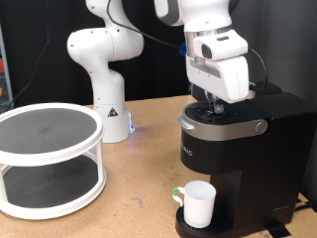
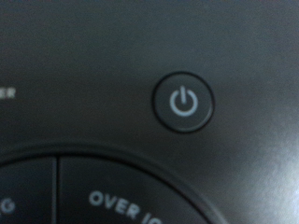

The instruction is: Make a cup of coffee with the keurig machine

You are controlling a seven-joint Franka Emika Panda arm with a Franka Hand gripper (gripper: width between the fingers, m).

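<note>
While the gripper (image 1: 212,102) sits right down on top of the keurig machine (image 1: 238,149), at the button panel behind the silver lid handle (image 1: 226,126), the step in hand looks like pressing a button. Fingers show only at the tips below the hand body in the exterior view and don't show in the wrist view, so whether they are apart or together I cannot tell. The cup (image 1: 198,203) already stands on the drip base under the spout, green handle towards the exterior view's left, at the exterior view's bottom, so placing looks done. To do the press well: come straight down, centred on the round button, short firm push, no sideways slide off onto the neighbouring panel. Wrist view gives what exterior can't: the power button (image 2: 183,102) up close, a ring with power icon, plus part of a larger dial with "OVER IC" lettering. Exterior view alone shows cup, machine body, white two-tier round rack (image 1: 48,159) at its left
</note>
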